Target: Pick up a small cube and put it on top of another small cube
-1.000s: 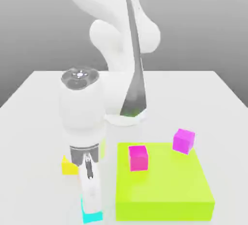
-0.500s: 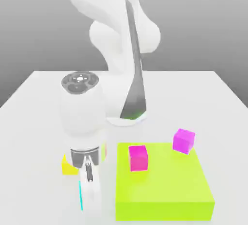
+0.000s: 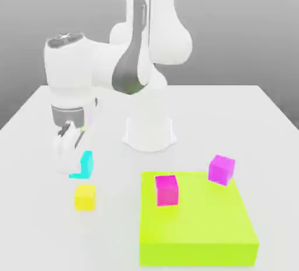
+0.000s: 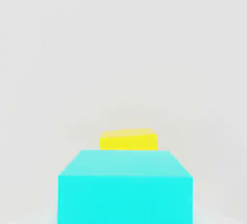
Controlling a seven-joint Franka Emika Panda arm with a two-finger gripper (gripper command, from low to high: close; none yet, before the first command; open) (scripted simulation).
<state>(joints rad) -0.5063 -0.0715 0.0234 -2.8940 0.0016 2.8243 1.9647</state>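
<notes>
The small cyan cube (image 3: 83, 164) hangs in the air, held at the tips of my gripper (image 3: 73, 163), which is shut on it. A white finger covers the cube's side toward the exterior view's left. The small yellow cube (image 3: 85, 197) rests on the white table just below the cyan one, a short gap apart. In the hand view the cyan cube (image 4: 125, 187) sits close to the camera, with the yellow cube (image 4: 129, 140) showing past its far edge.
A large flat lime-green block (image 3: 198, 229) lies at the exterior view's right front. One magenta cube (image 3: 166, 190) stands on it and another magenta cube (image 3: 221, 169) sits at its far corner. The arm's white base (image 3: 149, 134) stands mid-table.
The gripper has risen from the table's front edge with the cyan cube and swung back toward the exterior view's left. The yellow cube, earlier behind the hand, is now in plain sight.
</notes>
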